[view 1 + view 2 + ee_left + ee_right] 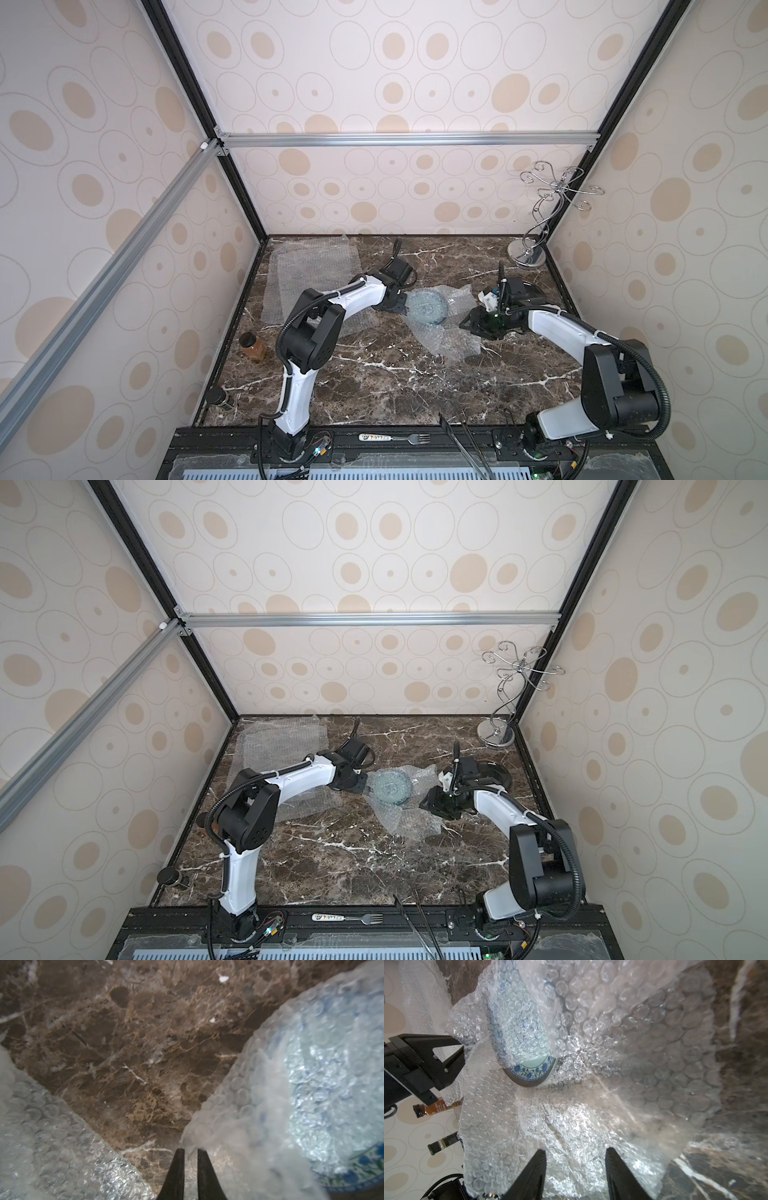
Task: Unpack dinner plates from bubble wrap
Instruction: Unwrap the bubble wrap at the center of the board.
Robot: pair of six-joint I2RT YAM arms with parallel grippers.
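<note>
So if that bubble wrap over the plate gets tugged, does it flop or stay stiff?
Probably floppy: the bubble wrap lies crumpled in soft folds. Likely very light, being thin see-through film. Tugging might shift the plate, which it partly covers.

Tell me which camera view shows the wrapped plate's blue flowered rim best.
The right wrist view: an uncovered arc of the plate shows its blue flowers, clear of the bubble wrap. The left wrist view catches only a blurred sliver; both top views show a small bluish disc under wrap.
</note>
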